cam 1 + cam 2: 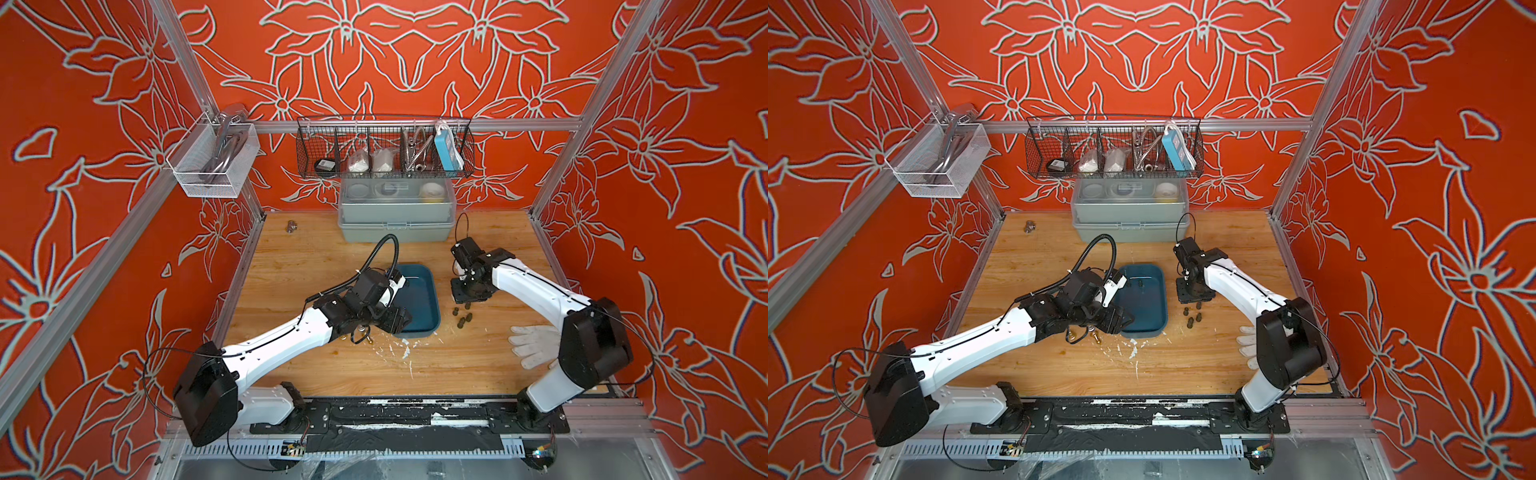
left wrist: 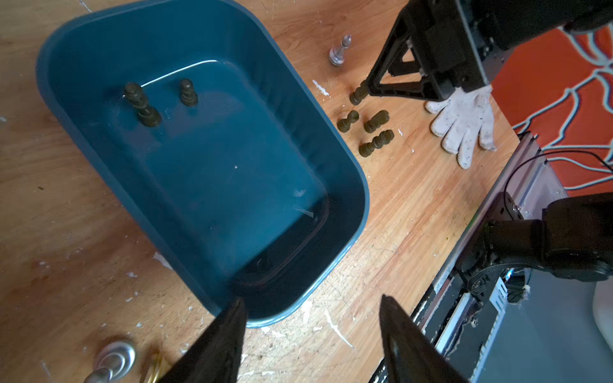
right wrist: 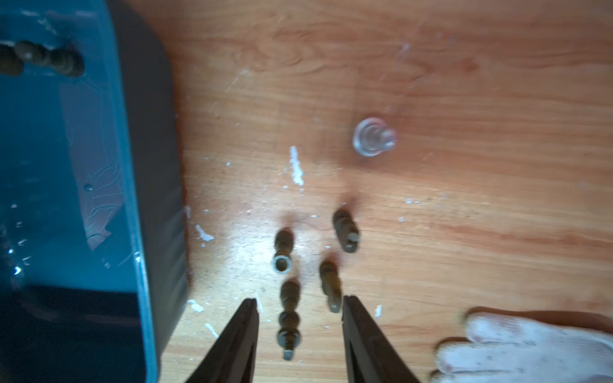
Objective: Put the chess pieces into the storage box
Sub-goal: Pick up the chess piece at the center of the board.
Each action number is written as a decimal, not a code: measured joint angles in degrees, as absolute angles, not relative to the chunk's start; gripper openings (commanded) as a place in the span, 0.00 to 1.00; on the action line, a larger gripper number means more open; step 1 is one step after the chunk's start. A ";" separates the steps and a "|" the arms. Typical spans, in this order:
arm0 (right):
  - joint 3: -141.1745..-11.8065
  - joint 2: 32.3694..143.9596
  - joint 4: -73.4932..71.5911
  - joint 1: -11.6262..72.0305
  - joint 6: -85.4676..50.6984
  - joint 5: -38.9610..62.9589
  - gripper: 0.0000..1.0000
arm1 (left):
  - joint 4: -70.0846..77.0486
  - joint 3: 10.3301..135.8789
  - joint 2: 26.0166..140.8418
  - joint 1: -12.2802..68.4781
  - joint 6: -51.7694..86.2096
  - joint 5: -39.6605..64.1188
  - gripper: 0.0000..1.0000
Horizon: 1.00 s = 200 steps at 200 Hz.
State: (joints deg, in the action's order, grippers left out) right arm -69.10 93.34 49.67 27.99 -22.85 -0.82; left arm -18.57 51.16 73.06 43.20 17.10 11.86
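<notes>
A teal storage box (image 1: 422,303) sits open near the middle of a wooden table (image 1: 332,370), with at least two dark chess pieces (image 2: 188,93) resting at its 12 o'clock end. Four more dark pieces (image 1: 463,318) stand upright on the bare wood at the box's 4 o'clock, near its wall but not touching it. The right gripper (image 3: 298,300) hangs low over that group with its jaws apart. Its wrist view shows one piece standing between the fingertips (image 3: 245,321) with a gap on either side, so nothing is clamped. A silver piece (image 2: 340,51) stands upright near the group, on the side away from a white work glove (image 1: 534,345), which lies flat farther out at 4 o'clock. The left gripper (image 2: 311,301) hovers at the box's 7 o'clock corner, jaws apart and empty. A second silver piece (image 2: 112,359) and a gold piece (image 2: 156,364) sit on the wood just beside it, at the box's 8 o'clock. A grey-green lidded box (image 1: 395,224) stands at the table's 12 o'clock edge, and a small metal fitting (image 1: 291,226) lies at 11 o'clock.
</notes>
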 measured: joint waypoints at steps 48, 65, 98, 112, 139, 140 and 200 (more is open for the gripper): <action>-70.54 100.71 49.04 28.53 -22.61 -0.36 0.40 | -16.49 48.51 71.85 43.20 17.45 13.43 0.64; -70.54 101.67 48.99 28.53 -22.61 -0.40 0.40 | -15.90 48.51 71.85 43.20 17.61 13.50 0.64; -70.54 102.00 48.75 28.53 -22.57 -0.38 0.38 | -15.73 48.51 71.85 43.20 17.63 13.63 0.64; -70.54 102.02 48.56 28.53 -22.48 -0.36 0.36 | -15.73 48.51 71.85 43.20 17.67 13.61 0.64; -70.52 102.02 48.14 28.53 -22.46 -0.27 0.36 | -15.75 48.51 71.85 43.20 17.82 13.54 0.64; -70.52 102.02 48.12 28.53 -22.46 -0.27 0.36 | -15.75 48.51 71.85 43.20 17.80 13.52 0.64; -70.52 102.28 47.99 28.53 -22.48 -0.05 0.36 | -15.73 48.51 71.99 43.20 17.87 13.21 0.64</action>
State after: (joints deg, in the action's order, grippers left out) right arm -70.52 102.28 47.99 28.53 -22.48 -0.05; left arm -15.73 48.51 71.99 43.20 17.87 13.21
